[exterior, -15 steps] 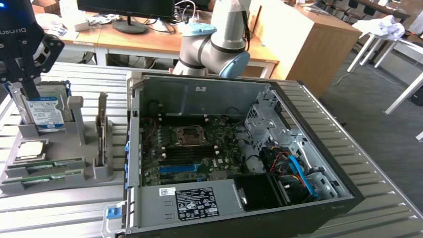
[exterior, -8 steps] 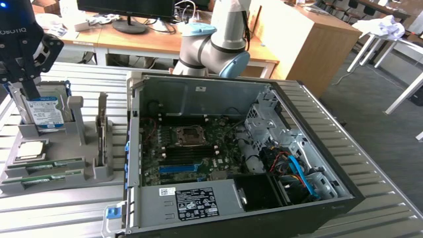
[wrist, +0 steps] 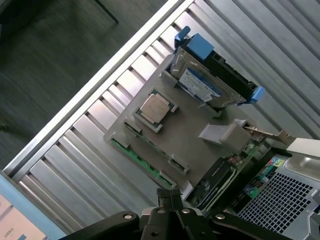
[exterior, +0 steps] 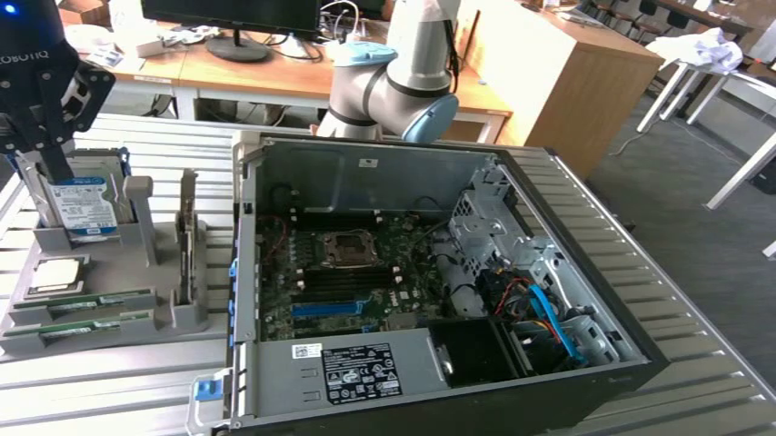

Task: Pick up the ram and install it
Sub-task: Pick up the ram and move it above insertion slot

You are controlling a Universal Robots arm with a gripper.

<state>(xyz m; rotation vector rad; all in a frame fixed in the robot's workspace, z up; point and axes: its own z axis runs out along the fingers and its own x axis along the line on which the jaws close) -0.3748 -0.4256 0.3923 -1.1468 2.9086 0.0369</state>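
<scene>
Ext. view: 1 arm (exterior: 394, 86) behind 1 open computer case (exterior: 363, 168) on the slatted surface (exterior: 109, 381). At the exterior view's left, 1 grey holder (exterior: 182, 316) w/ 1 hard drive (exterior: 83, 204) standing upright, 1 chip (exterior: 54, 272) lying flat, and 2 green sticks in the front slots: ram (exterior: 87, 304) and 2nd ram (exterior: 73, 334). Both sit on edge, parallel, long axis approx along the exterior view's left-right, right ends a bit higher in frame. Tool (exterior: 49, 165) hangs over the hard drive, apart from both sticks, closed, nothing in it. Wrist view: tool (wrist: 167, 196) w/ fingertips pressed together, empty, above the holder (wrist: 190, 130). On it 1 hard drive (wrist: 202, 85) w/ blue clips, 1 chip (wrist: 154, 107), and 1 clearly green ram (wrist: 142, 162) along the holder's outer edge, long axis parallel to that edge. Can't tell if the slot next to it is filled. Computer case (wrist: 285, 195) sits just beside the holder.
</scene>
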